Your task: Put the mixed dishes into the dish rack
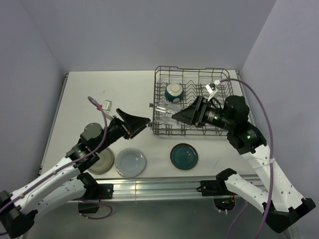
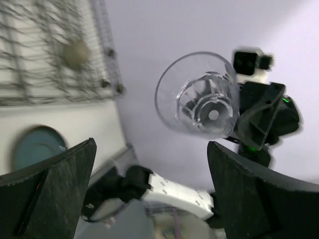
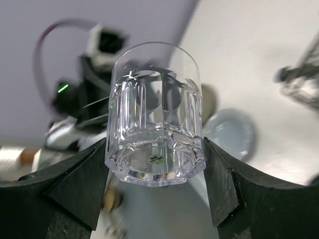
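Care is advised: the clear drinking glass, pinched between the right fingers, should be lowered slowly between tines of the dish rack.

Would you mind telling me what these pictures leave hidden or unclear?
- Top view: the left arm covers part of the grey-beige plate.
- Top view: the glass is clear against the wires of the rack, so it is unclear whether it touches them.
- Left wrist view: a round thing in the rack is too blurred to identify.
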You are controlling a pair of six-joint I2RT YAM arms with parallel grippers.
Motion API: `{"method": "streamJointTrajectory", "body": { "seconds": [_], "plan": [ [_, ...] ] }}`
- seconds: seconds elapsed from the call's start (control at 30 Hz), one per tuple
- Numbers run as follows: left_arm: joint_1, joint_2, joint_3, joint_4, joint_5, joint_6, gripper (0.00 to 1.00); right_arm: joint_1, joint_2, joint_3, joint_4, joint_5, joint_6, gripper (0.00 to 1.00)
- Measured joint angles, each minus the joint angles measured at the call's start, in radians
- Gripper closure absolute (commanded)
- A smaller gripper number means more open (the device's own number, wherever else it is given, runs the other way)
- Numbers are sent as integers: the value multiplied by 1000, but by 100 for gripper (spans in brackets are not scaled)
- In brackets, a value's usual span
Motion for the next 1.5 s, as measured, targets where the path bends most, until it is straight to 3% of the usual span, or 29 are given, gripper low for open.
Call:
{"method": "streamJointTrajectory", "body": {
  "seconds": [0.2, 0.3, 0.43, 0.57, 0.67, 0.8, 1.0, 1.3, 1.5],
  "plan": [
    [2, -143, 169, -410, -312, 109, 4, -25, 242, 335, -357, 466, -158, 100],
    [2, -114, 205, -491, -358, 155, 13, -79, 412, 507, -487, 700, -215, 100],
    [2, -29, 153, -509, -340, 201, 26, -192, 598, 650, -600, 841, -277, 100],
    [-29, 101, 92, -510, -302, 236, 32, -307, 805, 816, -671, 880, -331, 100],
    [-117, 216, 90, -495, -314, 254, 35, -356, 948, 917, -696, 878, -359, 100],
    [-224, 354, 100, -473, -342, 272, 40, -390, 1120, 1022, -726, 862, -383, 100],
    [-262, 494, 106, -411, -369, 288, 44, -418, 1276, 1104, -749, 832, -395, 100],
    [-309, 719, 210, -336, -373, 295, 43, -459, 1355, 1116, -753, 824, -391, 83],
    [-332, 818, 269, -309, -372, 299, 41, -498, 1418, 1116, -753, 826, -387, 61]
  ]
}}
